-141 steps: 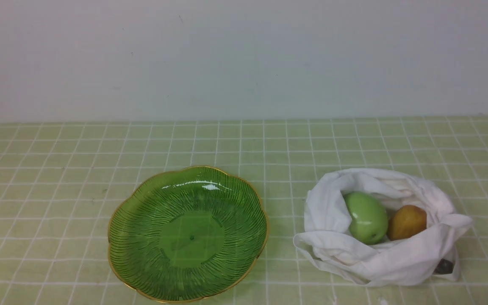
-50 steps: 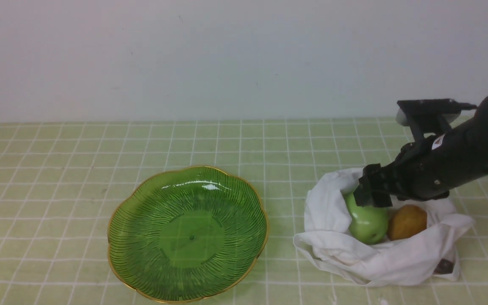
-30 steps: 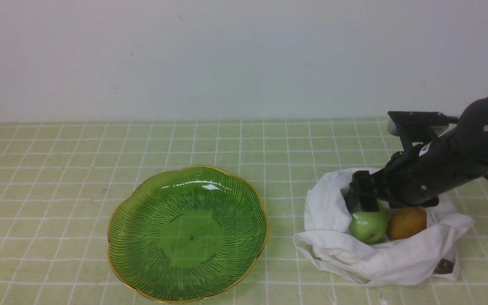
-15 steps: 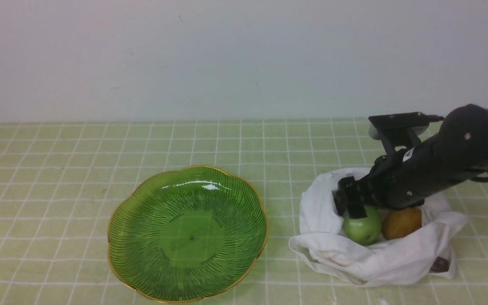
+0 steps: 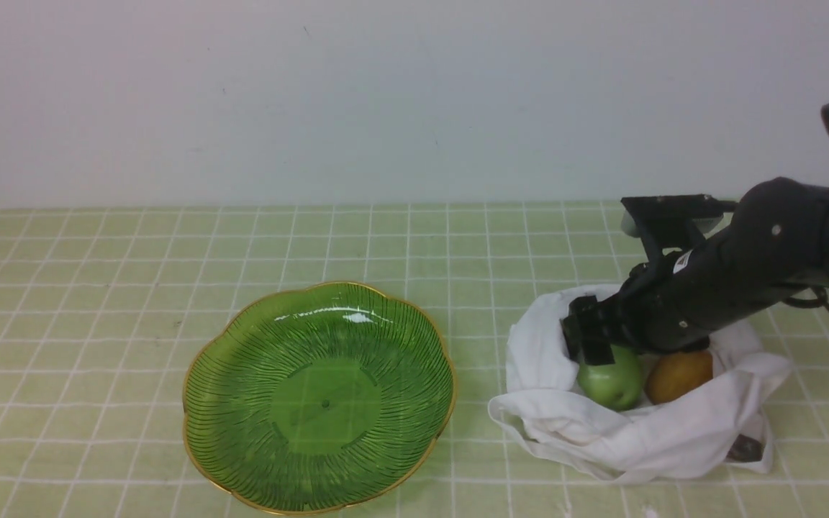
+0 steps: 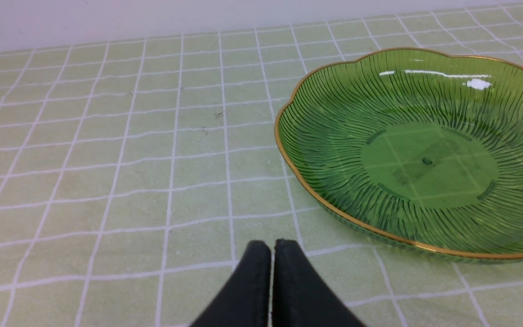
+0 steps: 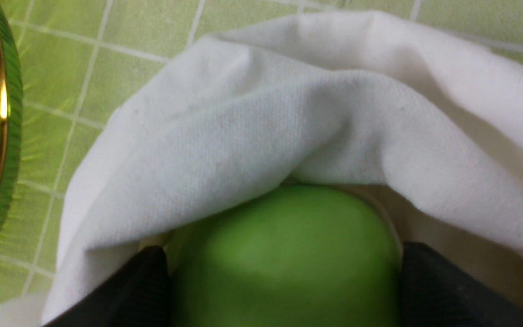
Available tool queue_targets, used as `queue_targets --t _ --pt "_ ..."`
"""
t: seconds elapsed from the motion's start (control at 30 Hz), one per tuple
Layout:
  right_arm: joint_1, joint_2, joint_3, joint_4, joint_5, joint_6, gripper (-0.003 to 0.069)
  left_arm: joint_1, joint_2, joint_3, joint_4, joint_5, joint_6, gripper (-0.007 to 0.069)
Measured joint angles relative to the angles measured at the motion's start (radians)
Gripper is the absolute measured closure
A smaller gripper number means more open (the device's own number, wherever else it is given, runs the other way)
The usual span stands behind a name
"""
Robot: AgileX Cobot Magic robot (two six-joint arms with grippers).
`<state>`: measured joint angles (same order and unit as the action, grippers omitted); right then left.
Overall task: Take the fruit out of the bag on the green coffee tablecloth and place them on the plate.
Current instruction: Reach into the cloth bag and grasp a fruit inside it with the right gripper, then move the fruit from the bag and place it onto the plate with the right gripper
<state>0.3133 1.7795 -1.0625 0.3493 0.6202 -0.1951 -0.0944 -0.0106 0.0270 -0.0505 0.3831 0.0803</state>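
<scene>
The relation that counts is the right claw to the green fruit. In the lower right of the front view the white bag [image 5: 601, 440] lies open on the green coffee tablecloth [image 5: 98, 288]. Both fruits sit in its hollow: the glossy green fruit [image 5: 610, 383] toward the frame's left, and the smaller yellow-brown fruit [image 5: 678, 376] just beside it on the right.

The right claw [image 5: 589, 339] reaches in from the frame's right edge, sloping down and leftward, with its tip at the upper far side of the green fruit.

The right wrist view shows the fit. The black fingers [image 7: 145, 290] stand wide apart with the green fruit filling the gap between them, one at each flank. A fold of the bag arches over the fruit just ahead of the tips. The fingers look flush with the skin, but I cannot tell whether they press on it or merely bracket it. That fold is the part most likely to snag when the fruit is lifted.

The plate [image 5: 321, 338] lies empty in the lower middle of the front view, left of the bag and apart from it, so the carry would run leftward across the frame. The left claw [image 6: 272, 272], fingers pressed together on nothing, hangs over bare cloth near the plate's rim. The right arm is plainly the nearer one to the fruit.
</scene>
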Motion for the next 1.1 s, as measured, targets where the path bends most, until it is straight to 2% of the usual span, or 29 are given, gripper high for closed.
queue_targets --t 0.33,0.57,0.8,0.97,1.1 --pt "0.001 -0.135 0.022 -0.054 0.154 0.008 0.0079 0.0 0.0 0.0 0.0 0.0 0.0 0.0632" --pt "0.002 -0.276 0.022 -0.091 0.163 0.032 0.0079 0.0 0.0 0.0 0.0 0.0 0.0 0.0632" --pt "0.002 -0.307 -0.035 -0.132 0.223 0.076 0.0079 0.0 0.0 0.0 0.0 0.0 0.0 0.0632" --pt "0.002 -0.308 -0.134 -0.046 0.278 0.044 0.0079 0.0 0.0 0.0 0.0 0.0 0.0 0.0632" --pt "0.025 -0.308 -0.184 0.074 0.272 -0.055 0.0079 0.0 0.0 0.0 0.0 0.0 0.0 0.0632"
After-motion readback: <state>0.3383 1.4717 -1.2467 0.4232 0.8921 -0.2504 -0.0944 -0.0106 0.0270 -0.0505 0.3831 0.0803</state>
